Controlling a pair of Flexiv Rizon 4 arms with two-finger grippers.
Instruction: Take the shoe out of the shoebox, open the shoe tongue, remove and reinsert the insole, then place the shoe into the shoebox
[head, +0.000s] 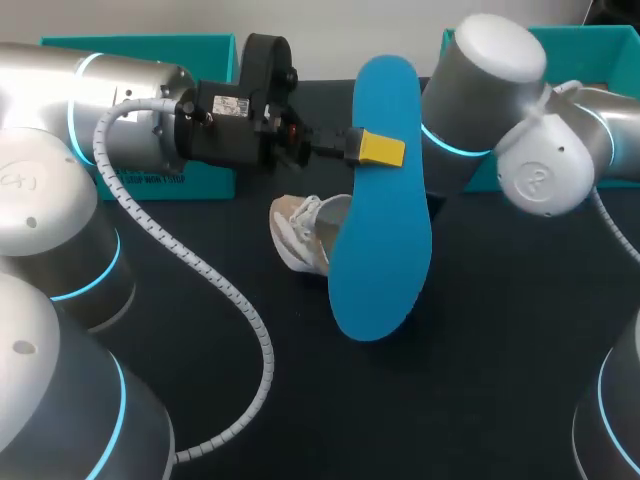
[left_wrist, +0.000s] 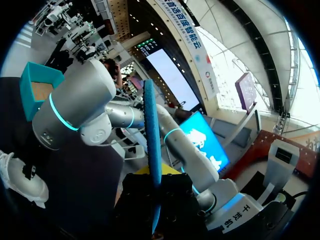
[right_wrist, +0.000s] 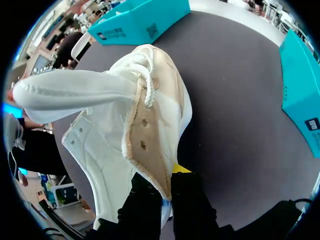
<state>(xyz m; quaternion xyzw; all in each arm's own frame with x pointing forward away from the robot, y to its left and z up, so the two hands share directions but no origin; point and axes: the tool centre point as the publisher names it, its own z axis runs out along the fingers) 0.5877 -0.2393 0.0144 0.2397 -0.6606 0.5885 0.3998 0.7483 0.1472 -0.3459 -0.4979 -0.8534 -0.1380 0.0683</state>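
My left gripper (head: 372, 148) is shut on the blue insole (head: 380, 210) and holds it up over the table's middle, flat face to the head view. In the left wrist view the insole (left_wrist: 152, 145) stands edge-on between that gripper's (left_wrist: 154, 207) fingers. Behind the insole lies the white shoe (head: 298, 235), partly hidden. My right gripper (right_wrist: 162, 197) is shut on the shoe's (right_wrist: 125, 115) side wall near the lace holes, with the tongue pulled up. In the head view the insole hides this gripper. A teal shoebox part (head: 150, 55) stands at the back left.
A second teal box part (head: 590, 55) stands at the back right, behind my right arm's elbow (head: 485, 90). The dark tabletop (head: 480, 330) stretches in front of the shoe. My left arm's cable (head: 220, 290) hangs over the table's left half.
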